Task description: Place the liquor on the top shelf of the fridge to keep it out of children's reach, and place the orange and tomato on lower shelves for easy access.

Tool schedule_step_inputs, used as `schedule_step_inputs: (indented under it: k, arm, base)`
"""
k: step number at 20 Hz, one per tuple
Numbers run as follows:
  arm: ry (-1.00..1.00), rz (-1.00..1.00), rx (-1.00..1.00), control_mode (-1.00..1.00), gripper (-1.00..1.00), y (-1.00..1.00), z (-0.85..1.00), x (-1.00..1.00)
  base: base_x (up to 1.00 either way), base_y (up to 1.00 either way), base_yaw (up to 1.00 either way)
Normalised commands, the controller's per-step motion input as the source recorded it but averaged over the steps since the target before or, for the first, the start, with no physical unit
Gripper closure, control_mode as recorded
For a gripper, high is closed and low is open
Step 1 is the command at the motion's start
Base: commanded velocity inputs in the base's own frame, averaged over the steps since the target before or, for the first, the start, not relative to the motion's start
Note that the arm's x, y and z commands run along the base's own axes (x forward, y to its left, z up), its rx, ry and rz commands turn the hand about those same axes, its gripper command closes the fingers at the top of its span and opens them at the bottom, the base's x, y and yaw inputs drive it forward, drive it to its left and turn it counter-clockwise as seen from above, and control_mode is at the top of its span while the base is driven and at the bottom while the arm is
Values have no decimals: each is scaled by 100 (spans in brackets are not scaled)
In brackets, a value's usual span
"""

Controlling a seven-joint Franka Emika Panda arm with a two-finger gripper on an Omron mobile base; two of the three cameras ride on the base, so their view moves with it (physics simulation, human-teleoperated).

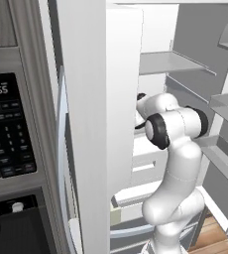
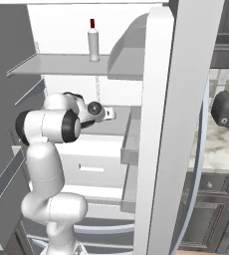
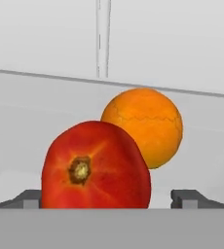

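Hand view: the gripper (image 3: 111, 198) has its jaws spread wide; one dark fingertip (image 3: 32, 198) shows at the lower left and the other at the lower right, well apart. The tomato (image 3: 95, 168) sits between them, close in front of the hand, stem scar facing the camera. It looks nearer the left tip than the right; I cannot tell whether either tip touches it. Nothing is clamped, so the hand is open and grips nothing.

The orange (image 3: 148, 124) lies just beyond the tomato, up and to the right of it as the hand sees it, partly hidden behind it. The two look touching or nearly so; I cannot tell which. Both rest on a pale white surface with a white back wall beyond and a thin vertical seam straight ahead of the hand.

Right base view: the arm (image 2: 47, 149) reaches into the open fridge (image 2: 159, 149), its wrist pointing into the cavity at the level of the lower shelves (image 2: 94, 149). The liquor bottle (image 2: 93, 42), clear with a red cap, stands upright on the top shelf (image 2: 52, 64), well above the hand.

Left base view: the top shelf (image 1: 168, 62) is above the arm (image 1: 178, 163), and a microwave (image 1: 9, 129) is far off to the left, outside the fridge (image 1: 93, 149).
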Motion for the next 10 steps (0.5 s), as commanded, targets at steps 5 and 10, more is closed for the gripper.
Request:
schedule_step_inputs:
  k: [5,10]
  arm:
    - [27,0,0,-100,-100,-3,59,-31]
    - [33,-2,0,-100,-100,-5,64,-60]
  base:
    - [0,0,0]
    - [0,0,0]
